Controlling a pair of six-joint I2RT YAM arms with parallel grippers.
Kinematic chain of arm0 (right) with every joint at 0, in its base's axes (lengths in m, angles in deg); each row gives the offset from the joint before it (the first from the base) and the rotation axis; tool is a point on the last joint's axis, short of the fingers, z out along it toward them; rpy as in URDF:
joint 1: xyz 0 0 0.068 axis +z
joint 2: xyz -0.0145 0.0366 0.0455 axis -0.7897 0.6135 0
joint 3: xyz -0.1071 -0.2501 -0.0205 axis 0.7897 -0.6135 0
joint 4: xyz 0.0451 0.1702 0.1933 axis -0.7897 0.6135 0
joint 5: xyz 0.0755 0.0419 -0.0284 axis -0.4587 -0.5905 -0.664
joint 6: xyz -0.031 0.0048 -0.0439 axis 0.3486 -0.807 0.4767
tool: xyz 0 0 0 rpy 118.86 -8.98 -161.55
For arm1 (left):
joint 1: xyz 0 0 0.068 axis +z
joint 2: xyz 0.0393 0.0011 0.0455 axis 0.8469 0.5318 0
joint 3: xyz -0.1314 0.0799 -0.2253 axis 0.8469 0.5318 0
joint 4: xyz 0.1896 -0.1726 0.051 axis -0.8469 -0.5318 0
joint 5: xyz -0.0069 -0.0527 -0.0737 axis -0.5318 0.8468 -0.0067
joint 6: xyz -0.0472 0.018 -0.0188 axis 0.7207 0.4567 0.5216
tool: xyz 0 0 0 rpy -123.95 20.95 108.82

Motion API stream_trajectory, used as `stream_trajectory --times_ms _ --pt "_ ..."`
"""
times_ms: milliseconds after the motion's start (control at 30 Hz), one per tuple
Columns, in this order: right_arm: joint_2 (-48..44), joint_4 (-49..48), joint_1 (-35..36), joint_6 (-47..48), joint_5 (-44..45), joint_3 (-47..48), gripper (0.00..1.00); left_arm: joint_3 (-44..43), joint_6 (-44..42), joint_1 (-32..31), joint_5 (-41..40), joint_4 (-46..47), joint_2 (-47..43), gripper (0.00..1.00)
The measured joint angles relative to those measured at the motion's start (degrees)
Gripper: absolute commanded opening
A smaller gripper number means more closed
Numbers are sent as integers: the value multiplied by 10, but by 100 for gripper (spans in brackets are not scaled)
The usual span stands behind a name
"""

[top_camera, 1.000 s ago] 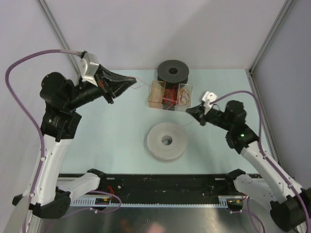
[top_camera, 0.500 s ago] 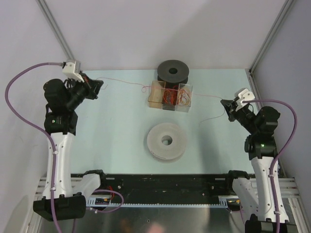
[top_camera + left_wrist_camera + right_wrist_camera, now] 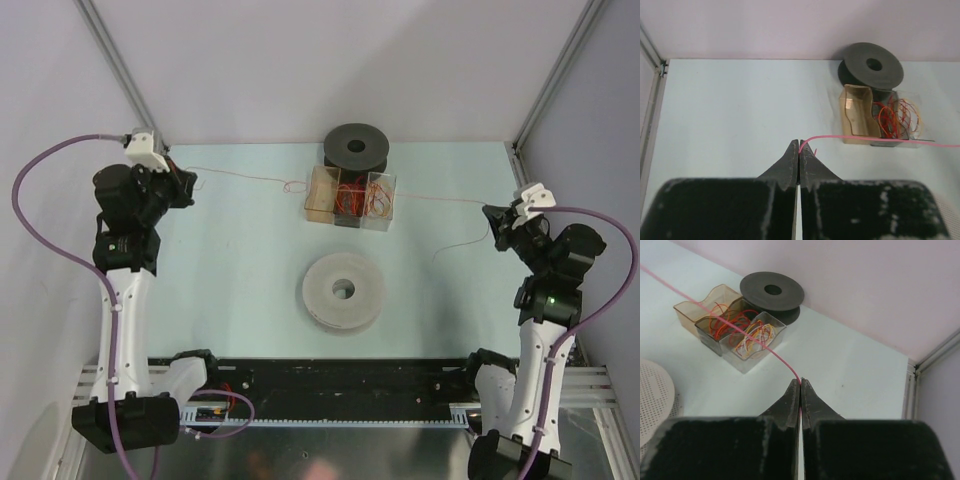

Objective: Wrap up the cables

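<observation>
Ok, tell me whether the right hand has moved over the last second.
Yes. The right hand has moved rightward, away from the clear plastic compartment box, pinching the thin pink cable.

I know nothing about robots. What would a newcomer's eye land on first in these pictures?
A thin pink cable is stretched across the table. One end is pinched by the left end effector and the other by the right end effector. It passes over a clear box of coloured wire loops at the far middle, with a black spool just behind and a pale spool in front.
</observation>
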Motion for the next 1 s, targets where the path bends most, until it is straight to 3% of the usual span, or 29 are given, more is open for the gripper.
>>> stream_trajectory --times_ms 200,300,433,500,533,733,1000 --pt "5 0 -57 -1 -40 0 0 2 -12 2 -17 -16 13 0" --pt "9 15 -71 10 -71 1 2 5 -18 5 22 -26 14 0" --pt "21 101 -47 63 -118 14 66 13 -13 -4 149 -28 13 0" --pt "28 160 6 104 -128 22 88 16 -9 -31 208 -31 9 0" --pt "29 182 35 117 -129 23 94 18 -6 -53 233 -32 5 0" --pt "42 238 275 148 -91 25 99 19 -4 -186 321 -33 -23 0" --pt "119 90 478 56 -24 27 99 -24 13 -264 364 -35 -14 0"
